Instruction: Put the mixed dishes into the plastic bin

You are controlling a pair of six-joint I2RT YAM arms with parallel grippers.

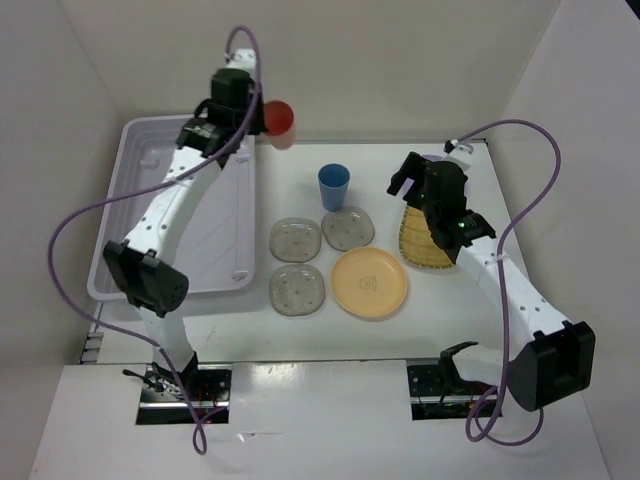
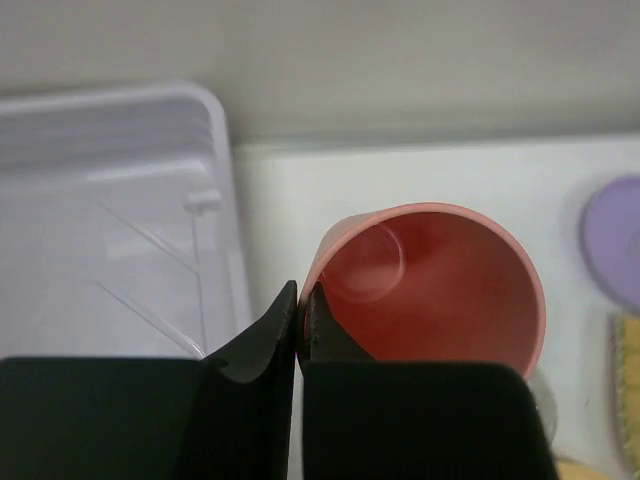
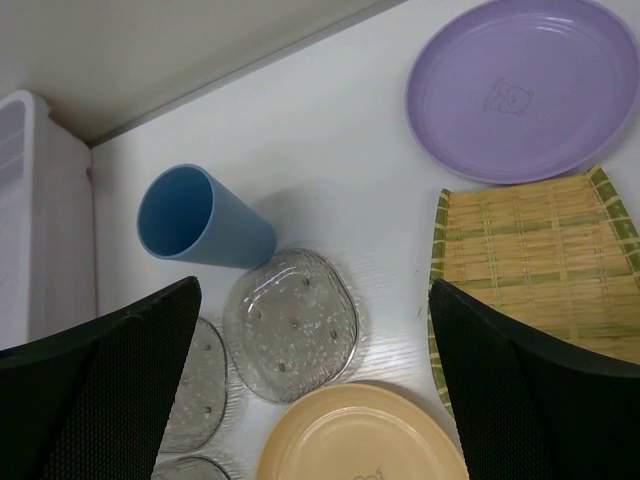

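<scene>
Here, the bin (image 1: 150, 200) lay at the left. Just beside its far right corner the left gripper (image 2: 299, 320) pinched the salmon cup (image 2: 440, 290) by its rim, the jaws pressed on the wall. Further right were the blue cup (image 1: 334, 186), three saucers (image 1: 296, 239) and the orange plate (image 1: 369, 282). Then came the woven plate (image 3: 540, 250) and the lavender bowl (image 3: 520, 85) — the right gripper (image 1: 408, 175) hung over them, jaws spread wide.

You're seeing a salmon cup (image 2: 440, 290) glowing redder inside and a blue cup (image 3: 200, 220). The clear saucers (image 3: 290, 325) are showing dark speckles, the yellow plate (image 3: 530, 260) a woven pattern edged greenish — plus an orange-yellow plate (image 1: 369, 282), lavender bowl (image 3: 520, 85), whitish bin (image 1: 150, 150), white counter (image 3: 330, 140).
</scene>
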